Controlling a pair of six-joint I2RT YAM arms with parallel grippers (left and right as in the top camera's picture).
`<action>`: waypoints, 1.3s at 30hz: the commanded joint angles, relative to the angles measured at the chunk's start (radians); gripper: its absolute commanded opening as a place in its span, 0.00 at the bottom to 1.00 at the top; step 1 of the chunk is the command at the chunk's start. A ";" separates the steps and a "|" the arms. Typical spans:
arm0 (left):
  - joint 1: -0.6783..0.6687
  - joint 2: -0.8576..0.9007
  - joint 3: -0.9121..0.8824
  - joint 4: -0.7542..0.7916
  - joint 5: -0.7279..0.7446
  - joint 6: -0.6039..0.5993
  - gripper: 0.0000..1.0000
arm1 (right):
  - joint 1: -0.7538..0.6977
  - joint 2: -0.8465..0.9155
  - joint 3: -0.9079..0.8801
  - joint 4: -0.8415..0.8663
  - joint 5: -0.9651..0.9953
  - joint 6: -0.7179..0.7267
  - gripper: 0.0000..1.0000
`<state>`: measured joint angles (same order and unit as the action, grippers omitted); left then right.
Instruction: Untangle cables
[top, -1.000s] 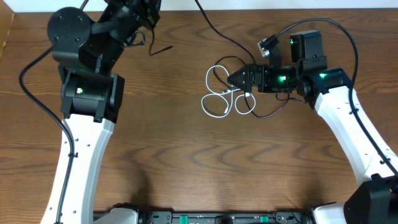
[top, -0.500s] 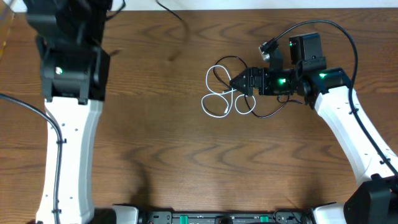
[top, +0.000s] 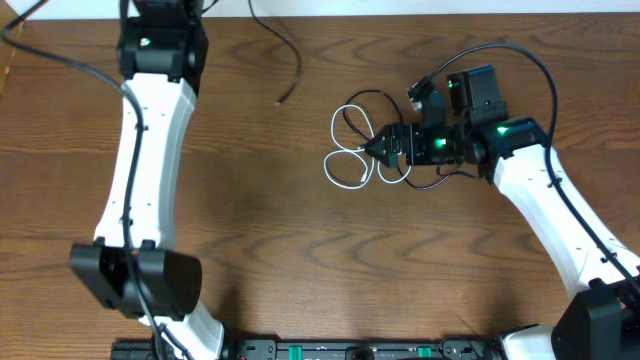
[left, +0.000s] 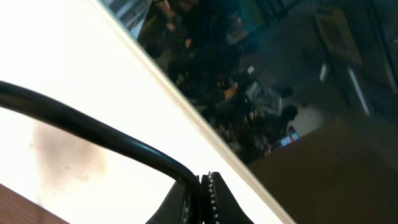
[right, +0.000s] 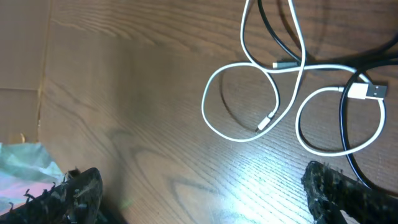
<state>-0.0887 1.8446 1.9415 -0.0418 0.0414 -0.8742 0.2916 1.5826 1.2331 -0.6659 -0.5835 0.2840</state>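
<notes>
The cables (top: 357, 150) lay in a loose knot on the brown table (top: 300, 250), a bit right of the middle. The white cable (top: 333, 170) made a few round loops there. A black cable (top: 368, 95) ran through those loops and curved around them. In the right wrist view the white cable (right: 204, 107) crossed over itself, and the black cable (right: 341, 124) passed through one of its loops. A flat white plug (right: 367, 91) sat at the right side of the knot. A small plug (right: 266, 122) lay inside the left loop.

The right gripper (top: 380, 148) was at the right edge of the knot, pointing left, well above the loops. Its two fingers were spread wide apart, one at each bottom corner of the right wrist view. It was not gripping anything.

The left arm (top: 150, 150) reached far to the back edge of the table, and its gripper was out of the overhead view. In the left wrist view the left gripper (left: 206, 193) was squeezed tight on the other black cable (left: 93, 127). That cable (top: 297, 60) came down from the back edge onto the table. It was well apart from the knot, and its free end lay to the left of the knot.
</notes>
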 joint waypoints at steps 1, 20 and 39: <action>0.002 0.016 0.023 0.050 0.106 0.026 0.07 | 0.016 -0.013 -0.010 0.009 0.032 -0.012 0.99; 0.145 0.233 0.022 -0.230 0.108 0.352 0.07 | 0.071 -0.013 -0.011 0.026 0.033 -0.012 0.99; 0.610 0.343 0.019 -0.373 0.097 0.679 0.93 | 0.078 -0.013 -0.011 0.016 0.062 -0.012 0.99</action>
<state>0.4744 2.1845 1.9465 -0.4164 0.1513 -0.2306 0.3595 1.5826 1.2285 -0.6502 -0.5236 0.2836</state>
